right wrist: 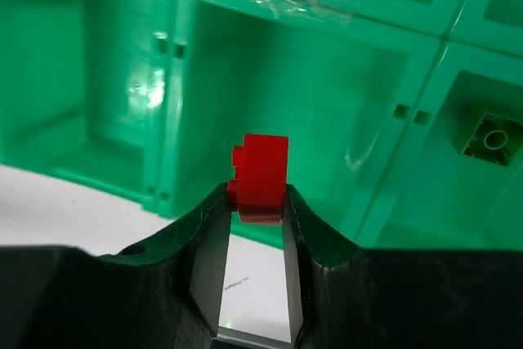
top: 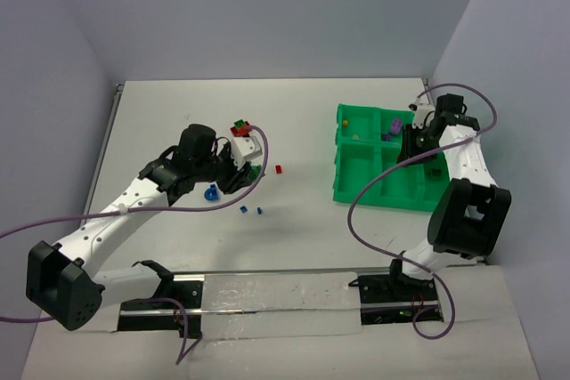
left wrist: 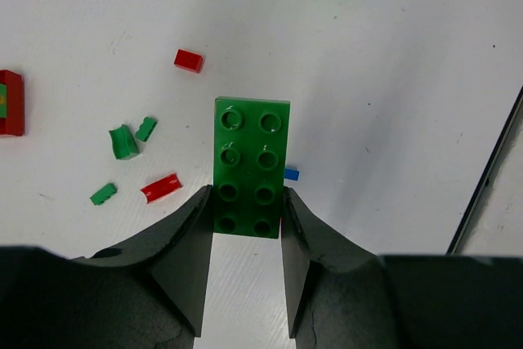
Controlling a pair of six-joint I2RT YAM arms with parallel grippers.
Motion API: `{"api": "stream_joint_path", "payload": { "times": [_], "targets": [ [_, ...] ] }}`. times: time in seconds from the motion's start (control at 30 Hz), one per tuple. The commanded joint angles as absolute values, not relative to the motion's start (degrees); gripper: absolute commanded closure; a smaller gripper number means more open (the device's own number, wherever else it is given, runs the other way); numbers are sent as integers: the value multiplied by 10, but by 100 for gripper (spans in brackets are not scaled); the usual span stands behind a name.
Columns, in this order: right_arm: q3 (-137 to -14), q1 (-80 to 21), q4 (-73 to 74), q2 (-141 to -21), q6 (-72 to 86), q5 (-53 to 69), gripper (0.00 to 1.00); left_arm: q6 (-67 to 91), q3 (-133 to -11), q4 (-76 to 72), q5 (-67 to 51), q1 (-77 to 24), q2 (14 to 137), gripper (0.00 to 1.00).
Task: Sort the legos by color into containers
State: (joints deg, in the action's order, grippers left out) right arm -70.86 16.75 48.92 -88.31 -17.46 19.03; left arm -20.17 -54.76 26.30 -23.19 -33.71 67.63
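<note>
Left gripper [left wrist: 248,206] clamps a green plate [left wrist: 251,153], right gripper [right wrist: 256,206] holds a red brick [right wrist: 263,165] at the tray [right wrist: 176,79]; early stage, few legos [right wrist: 490,138] binned, many loose on the table [left wrist: 392,79].

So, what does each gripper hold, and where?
Left gripper: long green brick, pinched across its near end. Right gripper: small red brick, pinched at its lower sides.
</note>
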Motion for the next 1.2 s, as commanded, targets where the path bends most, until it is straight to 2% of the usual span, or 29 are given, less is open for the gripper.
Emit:
{"api": "stream_joint_path", "payload": {
  "times": [0.0,0.07,0.17,0.27,0.37,0.53,0.63,0.77,0.97,1.17],
  "targets": [
    [-710,165,449,-898,-169,159,76,-189,-577,240,-247,-340,680,100],
    [-719,164,457,-906,-167,166,55,-190,-577,240,-249,-340,680,100],
    [-737,162,472,-905,-165,178,30,-192,-580,241,-253,-340,681,100],
    [-755,158,490,-899,-160,187,18,-195,-582,242,-253,-341,684,100],
    [-783,153,511,-891,-155,231,16,-202,-587,242,-249,-341,679,100],
    [-809,113,545,-872,-134,481,16,-197,-586,210,-245,-344,665,100],
    [-799,18,517,-890,-70,582,16,-202,-588,193,-236,-356,669,100],
    [-786,-73,449,-932,7,662,10,-240,-586,186,-224,-375,676,100],
    [-819,-164,439,-989,36,688,8,-265,-587,185,-212,-395,684,100],
    [-850,-218,429,-1015,47,676,10,-260,-593,185,-215,-411,692,100]
  ]
}}
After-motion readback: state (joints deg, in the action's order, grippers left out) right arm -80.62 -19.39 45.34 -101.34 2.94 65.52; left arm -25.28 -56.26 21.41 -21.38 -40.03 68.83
